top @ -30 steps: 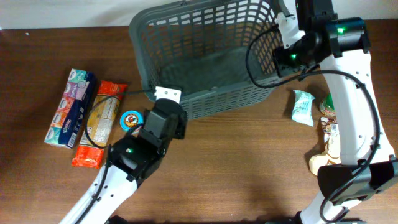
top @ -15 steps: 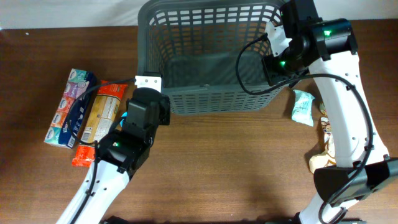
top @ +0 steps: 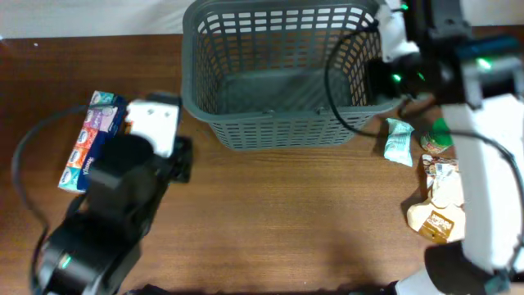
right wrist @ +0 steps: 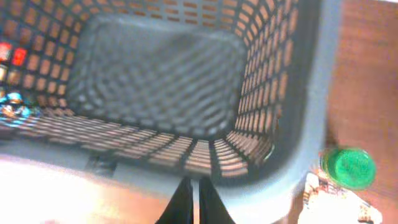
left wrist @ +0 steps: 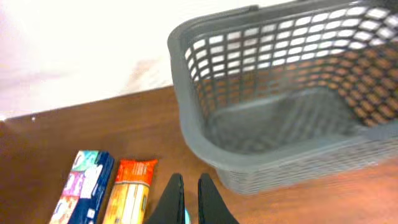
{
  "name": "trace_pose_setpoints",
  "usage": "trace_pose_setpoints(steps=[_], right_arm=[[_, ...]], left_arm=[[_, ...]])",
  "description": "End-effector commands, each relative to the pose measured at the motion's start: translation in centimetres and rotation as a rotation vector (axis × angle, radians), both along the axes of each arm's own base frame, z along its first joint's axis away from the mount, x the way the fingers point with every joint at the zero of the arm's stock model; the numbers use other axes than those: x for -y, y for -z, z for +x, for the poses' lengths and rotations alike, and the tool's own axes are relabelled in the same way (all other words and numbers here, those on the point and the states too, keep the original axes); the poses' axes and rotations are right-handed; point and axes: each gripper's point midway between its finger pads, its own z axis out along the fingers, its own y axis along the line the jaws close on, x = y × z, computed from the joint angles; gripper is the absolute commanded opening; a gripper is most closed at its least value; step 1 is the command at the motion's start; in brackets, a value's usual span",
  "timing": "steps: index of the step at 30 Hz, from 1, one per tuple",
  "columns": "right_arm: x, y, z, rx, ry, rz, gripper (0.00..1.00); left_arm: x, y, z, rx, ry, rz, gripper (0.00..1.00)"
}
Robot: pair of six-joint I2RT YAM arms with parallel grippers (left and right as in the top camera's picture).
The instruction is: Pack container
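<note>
The container (top: 282, 131) is a large dark grey lattice basket at the table's back centre, with nothing in it. It fills the right wrist view (right wrist: 161, 81) and the upper right of the left wrist view (left wrist: 280, 118). My left gripper (left wrist: 189, 199) is shut, high above the table in front of the basket's left corner. A light blue sliver shows between its fingers; I cannot tell what it is. My right gripper (right wrist: 191, 198) is shut over the basket's right rim (top: 383, 70), with nothing held.
A blue tissue pack (top: 88, 139) (left wrist: 81, 186) and an orange packet (left wrist: 127, 190) lie left of the basket. A teal pouch (top: 399, 141), a green-capped bottle (right wrist: 347, 167) and snack packets (top: 438, 209) lie at the right. My left arm (top: 115, 205) hides the table's front left.
The basket turned square to the table edge, then stayed put. My left arm has risen towards the overhead camera and drawn back left. My right arm has lifted a little.
</note>
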Motion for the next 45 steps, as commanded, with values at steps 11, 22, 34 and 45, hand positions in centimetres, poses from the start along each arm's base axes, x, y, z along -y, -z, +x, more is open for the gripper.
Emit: trace_pose_setpoints(steps=[11, 22, 34, 45], right_arm=[[4.4, -4.8, -16.0, 0.168, 0.096, 0.024, 0.04], [3.3, 7.3, -23.4, 0.063, 0.024, 0.140, 0.04], [1.3, 7.5, -24.2, 0.027, -0.049, 0.240, 0.99], [1.2, 7.5, -24.2, 0.025, -0.050, 0.242, 0.99]], left_arm=[[0.2, 0.1, -6.1, -0.075, 0.125, -0.133, 0.02], [-2.9, 2.9, -7.8, -0.223, -0.024, -0.132, 0.02], [-11.7, 3.8, -8.4, -0.240, -0.452, 0.127, 0.17], [-18.0, 7.2, 0.7, -0.330, -0.382, -0.079, 0.17]])
